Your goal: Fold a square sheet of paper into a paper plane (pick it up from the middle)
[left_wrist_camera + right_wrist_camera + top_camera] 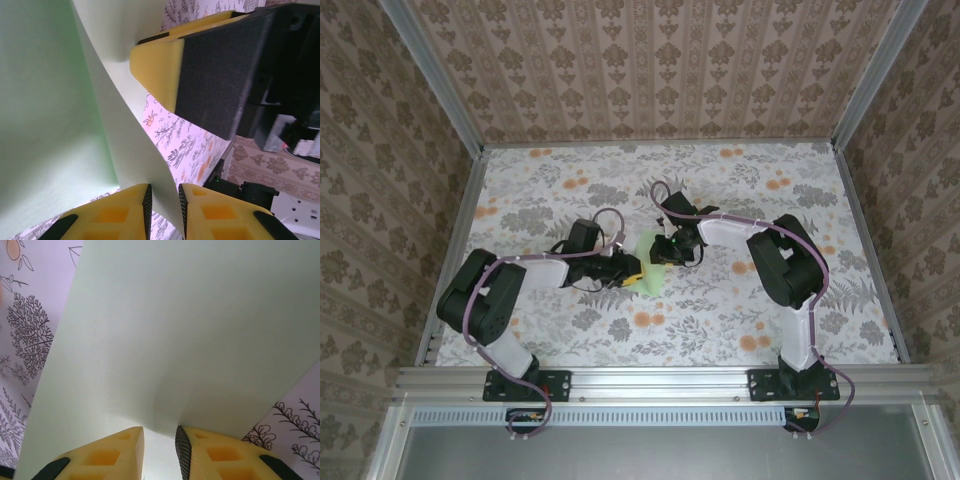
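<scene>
left claw (164, 192): narrow gap astride square sheet of paper (50, 125), plain green | right claw (159, 432): narrow gap astride its edge

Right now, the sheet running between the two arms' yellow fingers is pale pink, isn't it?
Not pink: the sheet of paper is pale green, as the top external view shows. It does run between the yellow fingers of the left gripper and the right gripper.

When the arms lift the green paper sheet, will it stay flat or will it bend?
Probably floppy: the paper sheet curves above the right fingers. Likely very light, since its edge looks thin. It may crease easily where it passes between the left fingers.
</scene>
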{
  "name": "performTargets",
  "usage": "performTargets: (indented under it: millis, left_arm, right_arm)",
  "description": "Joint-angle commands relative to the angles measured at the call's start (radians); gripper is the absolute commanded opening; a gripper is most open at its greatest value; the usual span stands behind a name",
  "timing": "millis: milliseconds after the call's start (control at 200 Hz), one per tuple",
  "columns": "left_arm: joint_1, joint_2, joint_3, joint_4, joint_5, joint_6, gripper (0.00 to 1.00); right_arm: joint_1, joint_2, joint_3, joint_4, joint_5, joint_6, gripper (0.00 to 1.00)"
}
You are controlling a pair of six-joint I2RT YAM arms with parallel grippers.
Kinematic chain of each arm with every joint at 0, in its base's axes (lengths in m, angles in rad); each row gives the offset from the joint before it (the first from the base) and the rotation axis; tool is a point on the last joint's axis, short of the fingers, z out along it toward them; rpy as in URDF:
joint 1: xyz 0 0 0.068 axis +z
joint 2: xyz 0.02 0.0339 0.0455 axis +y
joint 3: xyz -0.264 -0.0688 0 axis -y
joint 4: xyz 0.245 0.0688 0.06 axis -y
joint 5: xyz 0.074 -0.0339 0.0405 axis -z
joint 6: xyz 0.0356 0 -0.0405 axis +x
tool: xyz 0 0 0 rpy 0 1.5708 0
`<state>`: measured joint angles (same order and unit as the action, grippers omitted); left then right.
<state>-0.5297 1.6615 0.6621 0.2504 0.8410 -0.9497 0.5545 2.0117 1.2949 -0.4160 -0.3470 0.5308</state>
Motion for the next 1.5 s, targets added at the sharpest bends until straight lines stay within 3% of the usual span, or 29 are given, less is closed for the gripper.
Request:
performTargets:
  millis: [0, 160, 465, 660, 920, 1240, 1495]
  left_arm:
    - [-0.009, 0.038, 0.031, 0.065, 0.006, -0.039, 0.24]
    - [-0.012, 0.076, 0.045, 0.100, 0.001, -0.066, 0.26]
    - [-0.014, 0.109, 0.059, 0.129, -0.003, -0.085, 0.41]
    - [-0.013, 0.113, 0.058, 0.129, -0.006, -0.084, 0.44]
    - [-0.012, 0.123, 0.053, 0.118, -0.013, -0.082, 0.31]
    - [-0.009, 0.124, 0.045, 0.101, -0.019, -0.075, 0.23]
    - [-0.006, 0.118, 0.042, 0.101, -0.020, -0.070, 0.22]
  right_arm:
    - [0.009, 0.076, -0.029, -0.049, 0.030, 0.007, 0.27]
    - [0.013, 0.077, -0.037, -0.046, 0.023, 0.007, 0.27]
    - [0.012, 0.046, -0.022, -0.048, 0.003, 0.001, 0.31]
    - [0.006, 0.028, -0.023, -0.045, -0.016, 0.005, 0.33]
    - [-0.012, -0.056, -0.041, 0.024, -0.080, 0.001, 0.32]
    - [-0.028, -0.128, -0.106, 0.125, -0.189, 0.006, 0.38]
    - [-0.026, -0.109, -0.130, 0.122, -0.222, -0.004, 0.36]
